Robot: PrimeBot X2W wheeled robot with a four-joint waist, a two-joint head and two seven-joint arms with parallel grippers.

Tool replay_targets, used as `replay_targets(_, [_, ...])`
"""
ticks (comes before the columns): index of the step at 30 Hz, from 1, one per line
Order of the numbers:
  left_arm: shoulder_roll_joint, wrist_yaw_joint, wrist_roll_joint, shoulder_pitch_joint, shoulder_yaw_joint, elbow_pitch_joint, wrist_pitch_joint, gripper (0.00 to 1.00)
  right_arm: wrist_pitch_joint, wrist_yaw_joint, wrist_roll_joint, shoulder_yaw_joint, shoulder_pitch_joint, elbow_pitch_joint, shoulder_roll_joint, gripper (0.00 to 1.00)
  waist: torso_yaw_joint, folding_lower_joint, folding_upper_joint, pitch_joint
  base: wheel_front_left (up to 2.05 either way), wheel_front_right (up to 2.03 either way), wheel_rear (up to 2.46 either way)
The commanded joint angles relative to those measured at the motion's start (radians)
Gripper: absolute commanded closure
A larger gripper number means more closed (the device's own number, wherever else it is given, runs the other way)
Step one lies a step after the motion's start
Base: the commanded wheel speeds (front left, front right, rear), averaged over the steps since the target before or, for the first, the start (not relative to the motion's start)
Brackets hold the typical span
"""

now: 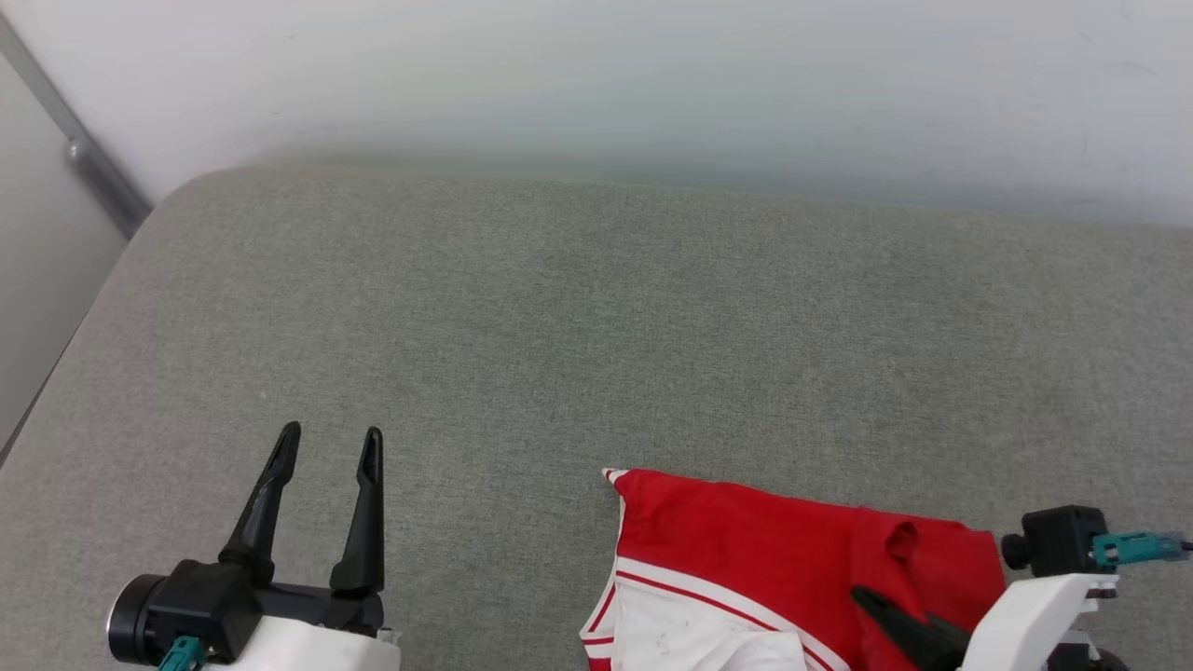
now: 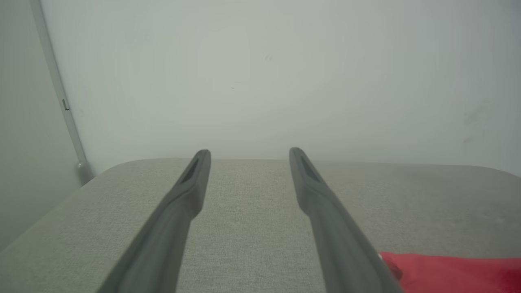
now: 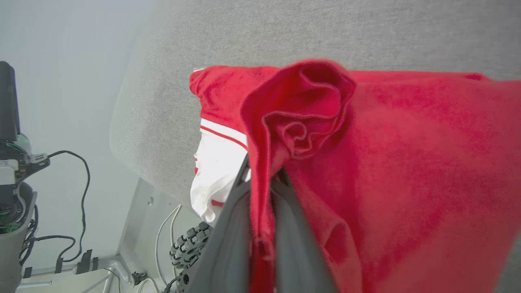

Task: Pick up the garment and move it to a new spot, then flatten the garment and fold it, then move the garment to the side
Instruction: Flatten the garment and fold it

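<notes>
- Right wrist view: my right gripper (image 3: 262,179) is clamped on a bunched ridge of the red jersey-style T-shirt with white, stripe-trimmed sleeves (image 3: 407,162). Cloth is pinched between both dark fingers.
- In the head view the T-shirt lies rumpled at the near right of the grey woven-fabric surface (image 1: 559,308).
- My left gripper (image 1: 332,433) hovers empty, fingers spread wide, well apart from the T-shirt.
- I judge this to be the folding step. I'd carry the pinched part over the rest of the T-shirt, then lay it down and let go.
- The pinch looks thin, so I'd avoid jerks that could slip it.
</notes>
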Motion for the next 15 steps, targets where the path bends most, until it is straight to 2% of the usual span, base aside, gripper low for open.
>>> replay_targets(1, [0.001,-0.001,0.005,0.002,-0.002,0.003,-0.002,0.00,-0.010,0.000,0.025,0.011,-0.015,0.012,0.006,1.00,0.004,0.0000,0.0000,0.002,0.00,0.00,0.00])
replay_targets(7, [-0.002,-0.001,0.004,-0.016,-0.020,0.015,-0.002,0.00,-0.121,0.000,0.136,0.151,-0.070,0.148,0.006,1.00,0.029,0.0000,0.0000,0.000,0.00,0.00,0.00])
replay_targets(15, [0.009,-0.002,0.008,-0.021,-0.044,0.028,-0.002,0.00,-0.253,0.000,0.158,0.286,-0.199,0.369,0.005,1.00,0.056,0.0000,0.0000,0.000,0.00,0.00,0.00])
